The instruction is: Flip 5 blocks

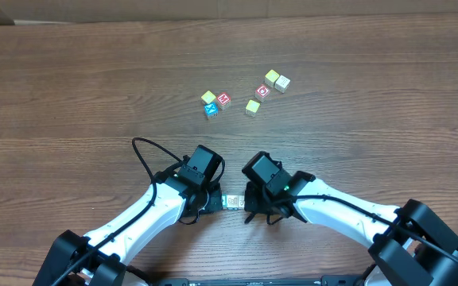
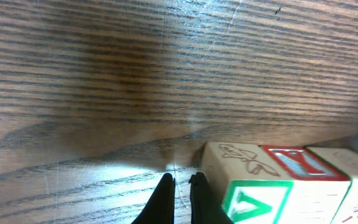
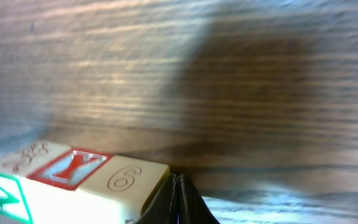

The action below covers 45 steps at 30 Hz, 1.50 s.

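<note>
7 scattered blocks [image 1: 252, 106] obstruct the table [image 1: 70, 79] centre, a block row [image 1: 230, 202] the near edge; sides open.

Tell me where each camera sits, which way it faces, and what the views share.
Overhead: fixed above the table, looking straight down; both arms enter from the bottom, left end effector and right end effector flanking a short block row, scattered blocks beyond.
Left wrist: on the left arm, angled at the tabletop; shut fingertips at bottom, row to their right.
Right wrist: on the right arm, likewise; shut fingertips at bottom, row to their left.
Shared: both wrist views catch that row's red-topped middle block and green V face.
</note>
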### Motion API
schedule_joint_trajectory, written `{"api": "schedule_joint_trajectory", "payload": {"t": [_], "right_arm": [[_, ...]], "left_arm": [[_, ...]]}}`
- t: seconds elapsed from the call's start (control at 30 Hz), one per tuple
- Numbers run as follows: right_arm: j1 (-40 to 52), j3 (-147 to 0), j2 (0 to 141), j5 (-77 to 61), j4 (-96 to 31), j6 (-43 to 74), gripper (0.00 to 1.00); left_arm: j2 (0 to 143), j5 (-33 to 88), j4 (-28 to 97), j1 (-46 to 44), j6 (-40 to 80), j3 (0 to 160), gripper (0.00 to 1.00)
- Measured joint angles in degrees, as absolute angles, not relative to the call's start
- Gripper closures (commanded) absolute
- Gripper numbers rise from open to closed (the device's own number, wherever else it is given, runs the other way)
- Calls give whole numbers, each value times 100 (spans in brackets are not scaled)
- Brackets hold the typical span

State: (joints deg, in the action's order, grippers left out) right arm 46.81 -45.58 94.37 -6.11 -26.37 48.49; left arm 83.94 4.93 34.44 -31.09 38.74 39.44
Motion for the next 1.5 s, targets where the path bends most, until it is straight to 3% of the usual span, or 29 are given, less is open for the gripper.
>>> {"api": "schedule_joint_trajectory", "payload": {"t": [1.5], "right_arm": [[4768, -4541, 9437, -711, -2576, 5089, 96]], "left_arm": [[8394, 388, 3389, -3098, 2884, 3944, 96]]}}
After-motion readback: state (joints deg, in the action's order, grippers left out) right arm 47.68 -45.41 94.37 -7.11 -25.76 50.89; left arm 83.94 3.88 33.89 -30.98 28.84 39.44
